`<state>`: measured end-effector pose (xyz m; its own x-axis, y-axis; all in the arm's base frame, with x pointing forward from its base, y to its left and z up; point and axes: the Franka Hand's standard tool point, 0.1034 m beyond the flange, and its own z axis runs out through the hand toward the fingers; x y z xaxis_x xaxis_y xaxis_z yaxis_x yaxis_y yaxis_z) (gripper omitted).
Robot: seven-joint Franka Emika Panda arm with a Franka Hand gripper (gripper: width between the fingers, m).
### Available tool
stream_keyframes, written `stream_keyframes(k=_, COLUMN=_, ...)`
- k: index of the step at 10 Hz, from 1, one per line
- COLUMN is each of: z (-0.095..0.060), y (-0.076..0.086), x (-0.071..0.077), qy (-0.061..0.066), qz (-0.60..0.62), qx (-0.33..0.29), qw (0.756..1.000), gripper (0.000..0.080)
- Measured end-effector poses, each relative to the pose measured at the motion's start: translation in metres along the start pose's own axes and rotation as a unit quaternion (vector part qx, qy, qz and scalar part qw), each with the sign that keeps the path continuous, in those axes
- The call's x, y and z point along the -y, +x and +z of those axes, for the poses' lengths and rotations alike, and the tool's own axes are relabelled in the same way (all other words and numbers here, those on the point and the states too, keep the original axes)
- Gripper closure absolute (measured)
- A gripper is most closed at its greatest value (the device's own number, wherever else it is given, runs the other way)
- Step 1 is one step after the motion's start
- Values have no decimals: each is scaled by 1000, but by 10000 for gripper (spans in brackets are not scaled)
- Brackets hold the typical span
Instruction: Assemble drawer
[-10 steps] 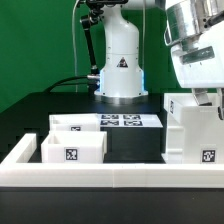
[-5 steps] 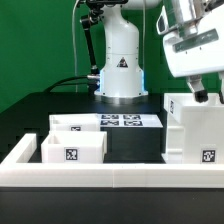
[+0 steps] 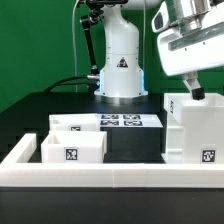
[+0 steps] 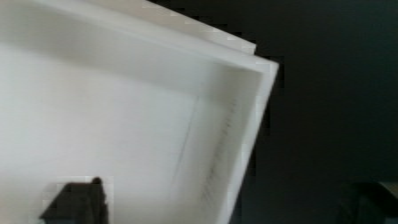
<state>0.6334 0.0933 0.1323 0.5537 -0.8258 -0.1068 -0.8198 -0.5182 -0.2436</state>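
The tall white hollow shell (image 3: 195,130) stands at the exterior view's right, a tag on its front. Two shallow white trays lie at the left, one in front (image 3: 72,150) and one behind it (image 3: 75,124). My gripper (image 3: 198,94) hangs just above the shell's top back edge, open and empty. In the wrist view the shell's white wall and rim (image 4: 125,110) fill most of the picture. One dark fingertip (image 4: 71,200) shows over the white surface. The other is barely visible against the black table, so the jaws stand wide apart over the rim.
The marker board (image 3: 125,121) lies flat on the black table between the trays and the shell. A long low white border rail (image 3: 110,172) runs along the front. The arm's white base (image 3: 120,70) stands at the back centre before a green backdrop.
My gripper has risen from low beside the shell's upper right to just above its top edge. The shell and trays have not moved.
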Motion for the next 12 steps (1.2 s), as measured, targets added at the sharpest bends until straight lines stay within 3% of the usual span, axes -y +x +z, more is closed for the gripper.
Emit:
stream_keyframes(k=2, z=-10, y=5, x=-3, qy=-8, qz=-119, qx=12, qw=993, gripper=150)
stream_keyframes(k=7, z=-8, y=7, x=-5, qy=-6, qz=-259, qx=10, qw=966, gripper=150)
stream_keyframes(k=10, z=-22, y=30, x=-44, qy=-31, qz=-308, qx=-6, qw=951, gripper=150)
stream_keyframes(k=12, z=-15, y=39, x=-72, qy=-36, qz=-325, qx=-29, qw=944, gripper=150)
